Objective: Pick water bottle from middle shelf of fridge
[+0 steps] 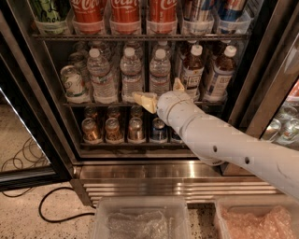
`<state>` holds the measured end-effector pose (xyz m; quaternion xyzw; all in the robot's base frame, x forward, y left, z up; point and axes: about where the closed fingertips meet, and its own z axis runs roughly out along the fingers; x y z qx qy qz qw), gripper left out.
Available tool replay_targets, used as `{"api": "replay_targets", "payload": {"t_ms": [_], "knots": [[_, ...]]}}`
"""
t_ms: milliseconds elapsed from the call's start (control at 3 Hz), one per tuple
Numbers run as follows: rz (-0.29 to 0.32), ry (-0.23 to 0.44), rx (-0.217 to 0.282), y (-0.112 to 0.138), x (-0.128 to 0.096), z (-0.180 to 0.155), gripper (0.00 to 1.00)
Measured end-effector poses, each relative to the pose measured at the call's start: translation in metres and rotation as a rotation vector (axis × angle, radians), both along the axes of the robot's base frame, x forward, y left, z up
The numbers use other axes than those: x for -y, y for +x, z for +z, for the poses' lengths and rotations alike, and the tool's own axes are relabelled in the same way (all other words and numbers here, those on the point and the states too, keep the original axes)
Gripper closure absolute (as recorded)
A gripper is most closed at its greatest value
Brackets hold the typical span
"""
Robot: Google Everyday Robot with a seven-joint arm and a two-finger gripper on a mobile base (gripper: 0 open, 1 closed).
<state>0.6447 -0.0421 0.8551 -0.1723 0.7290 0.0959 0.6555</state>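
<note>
Three water bottles stand in a row on the middle shelf (117, 104) of the fridge (42, 107): left (100, 77), middle (130, 74) and right (160, 72). Two brown tea bottles (192, 70) stand to their right. My gripper (161, 93) is at the front edge of the middle shelf, at the foot of the right water bottle. It is open: one cream finger (145, 100) points left of that bottle and the other (178, 85) rises on its right. It holds nothing. My white arm (219, 140) hides the shelf's right front.
Red, green and blue cans (125, 11) fill the rack above, small cans (113, 130) the rack below. A tilted can (73, 84) sits at the shelf's left end. The steel base grille (177, 189), two clear bins (140, 219) and a black cable (51, 210) lie below. The glass door (280, 93) is open at left.
</note>
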Motion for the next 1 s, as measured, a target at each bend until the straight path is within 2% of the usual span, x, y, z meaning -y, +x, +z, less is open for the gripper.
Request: {"api": "replay_targets", "payload": {"t_ms": [333,667,1000], "knots": [[-0.001,0.006,0.014,-0.0018,-0.0043,0.0039,0.11],[-0.003,0.007,0.016,-0.0029,-0.0052,0.0044,0.30],[-0.006,0.008,0.016,-0.0032,-0.0053,0.0043,0.31]]}}
